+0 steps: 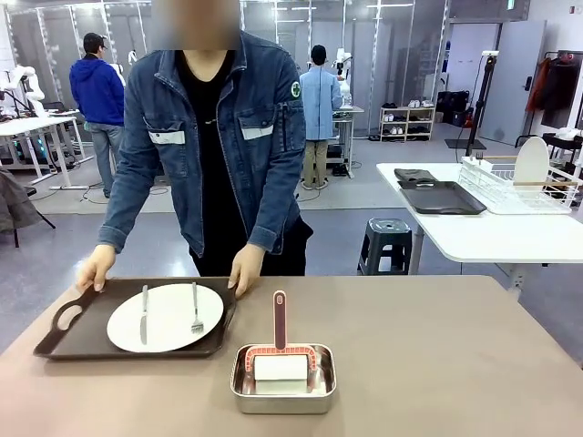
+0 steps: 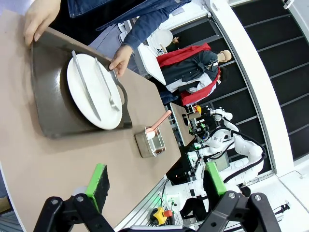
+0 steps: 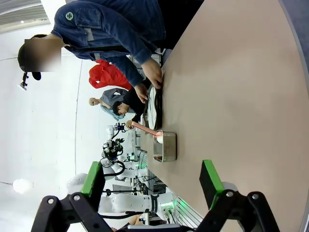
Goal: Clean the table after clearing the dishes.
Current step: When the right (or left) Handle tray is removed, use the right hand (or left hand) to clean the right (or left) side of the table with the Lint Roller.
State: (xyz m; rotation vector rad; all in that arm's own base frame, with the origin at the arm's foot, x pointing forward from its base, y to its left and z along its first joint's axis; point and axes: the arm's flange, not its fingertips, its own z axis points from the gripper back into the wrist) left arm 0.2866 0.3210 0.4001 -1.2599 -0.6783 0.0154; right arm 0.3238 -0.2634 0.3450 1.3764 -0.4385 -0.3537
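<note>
Desk (image 1: 455,346): beige-brown top across the lower half of the front view; carries a tray at lower left and a pan at lower centre; its right half lies bare.
Tray (image 1: 96,300): dark, with handle slots, flat on the desk at lower left.
Plate (image 1: 168,319): round, white, lying in the tray, right of its middle; a knife (image 1: 144,314) lies on the plate's left part and a fork (image 1: 195,309) on its right part, both pointing toward the camera.
Person: stands at the far side in a denim jacket, bent toward the tray; one hand (image 1: 94,270) grips the tray's far left corner; the other hand (image 1: 246,267) rests on its far right corner.
Pan (image 1: 282,390): small steel rectangle, just right of the tray, apart from it; holds a tool (image 1: 280,319) with a white block low down and a pink handle standing upright.
Left gripper (image 2: 155,182): fingers wide apart, nothing between them; raised over the desk, with tray and pan farther up its view.
Right gripper (image 3: 150,182): fingers wide apart, holding nothing; raised over bare desk, the pan beyond it.
Background, right of frame: white table (image 1: 474,238) bearing a rack (image 1: 510,187); stool (image 1: 389,244) beside it.
</note>
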